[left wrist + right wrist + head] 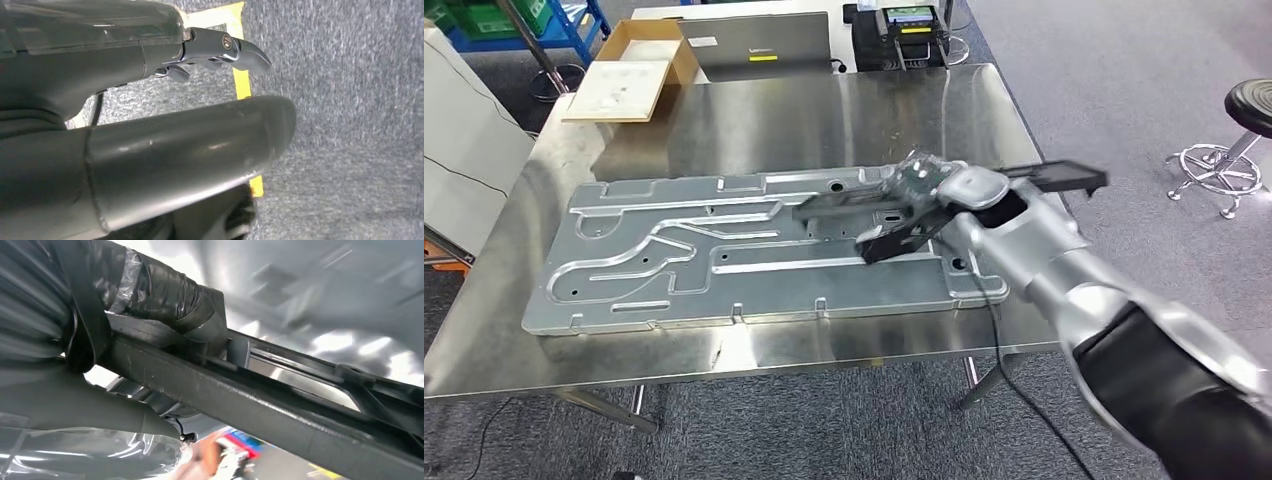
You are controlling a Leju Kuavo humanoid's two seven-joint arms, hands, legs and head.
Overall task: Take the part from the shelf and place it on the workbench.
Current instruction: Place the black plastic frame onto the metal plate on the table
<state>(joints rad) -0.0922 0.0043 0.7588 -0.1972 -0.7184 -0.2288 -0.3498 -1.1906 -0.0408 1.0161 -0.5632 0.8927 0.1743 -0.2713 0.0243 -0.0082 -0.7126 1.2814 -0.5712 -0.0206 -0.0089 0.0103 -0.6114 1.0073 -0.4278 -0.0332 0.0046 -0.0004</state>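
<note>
Placing step in hand, right robot hand (944, 195) gripping the long black part (1064, 178) above the desk (844, 110); next, lowering flat onto it, then letting go.

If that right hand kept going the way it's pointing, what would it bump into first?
Most likely the big grey metal plate lying on the steel table: the right hand, holding a long black part, points across and down toward it; depth is unclear.

My right hand (934, 195) covers the middle of the black part (1064, 178), so the grip's hidden. The workbench (350, 300) behind is just blur in my right wrist view.
</note>
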